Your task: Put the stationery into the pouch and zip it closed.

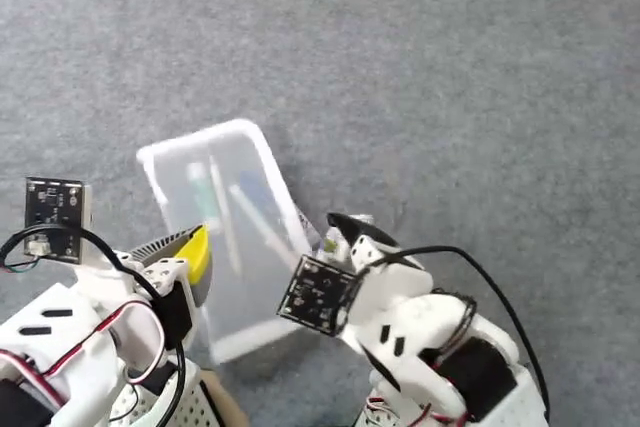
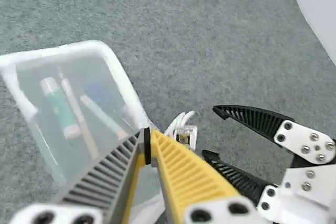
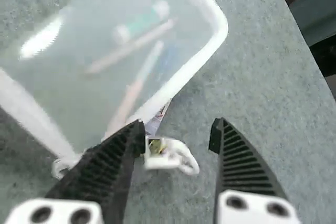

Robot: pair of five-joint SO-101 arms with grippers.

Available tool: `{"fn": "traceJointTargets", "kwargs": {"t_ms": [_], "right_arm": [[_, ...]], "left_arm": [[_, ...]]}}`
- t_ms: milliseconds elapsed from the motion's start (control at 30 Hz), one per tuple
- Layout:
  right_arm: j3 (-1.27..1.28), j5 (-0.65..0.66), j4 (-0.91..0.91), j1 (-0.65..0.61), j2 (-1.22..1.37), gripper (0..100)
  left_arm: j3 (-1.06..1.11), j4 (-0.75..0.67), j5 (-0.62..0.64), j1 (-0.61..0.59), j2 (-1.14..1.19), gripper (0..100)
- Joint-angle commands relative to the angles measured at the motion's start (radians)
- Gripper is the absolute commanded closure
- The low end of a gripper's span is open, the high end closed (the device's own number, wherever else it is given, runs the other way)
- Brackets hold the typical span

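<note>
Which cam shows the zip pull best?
Right wrist view: the zip pull sits inside the open right hand. Left wrist view shows it smaller, beside the pouch. High view: mostly hidden by an arm.

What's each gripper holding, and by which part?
Right gripper: nothing, open at the zip pull. Left gripper: shut at the pouch's side edge; actual grip cannot be told.

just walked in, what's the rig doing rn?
The left gripper is shut over the translucent pouch, which lies on the grey table with pens and a green-and-white tube inside. The right gripper is open, straddling the white zipper pull, not yet gripping it.
</note>
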Motion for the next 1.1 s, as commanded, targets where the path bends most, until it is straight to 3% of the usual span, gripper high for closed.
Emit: {"fn": "traceJointTargets", "kwargs": {"t_ms": [0, 233, 333, 467, 700, 833, 1067], "right_arm": [[0.033, 0.014, -0.069, -0.011, 0.013, 78.0], [0.041, 0.005, 0.029, -0.006, 0.002, 78.0], [-0.005, -0.071, 0.1, -0.006, 0.002, 78.0], [-0.094, -0.176, 0.144, -0.006, 0.012, 77.7], [-0.058, -0.322, 0.106, -0.005, 0.137, 77.6], [-0.053, -0.379, 0.041, -0.003, 0.41, 75.0], [-0.14, -0.522, -0.064, -0.005, 0.86, 73.1]], "left_arm": [[-0.007, 0.0, -0.009, 0.01, 0.014, 97], [0.035, 0.006, -0.005, 0.002, 0.008, 97], [0.16, 0.008, -0.015, 0.007, 0.005, 97], [0.262, 0.0, -0.183, 0.002, 0.005, 97], [0.387, -0.009, -0.198, 0.001, 0.005, 97], [0.389, -0.014, -0.198, -0.101, 0.008, 97], [0.452, -0.048, -0.313, -0.401, 0.012, 97]]}}
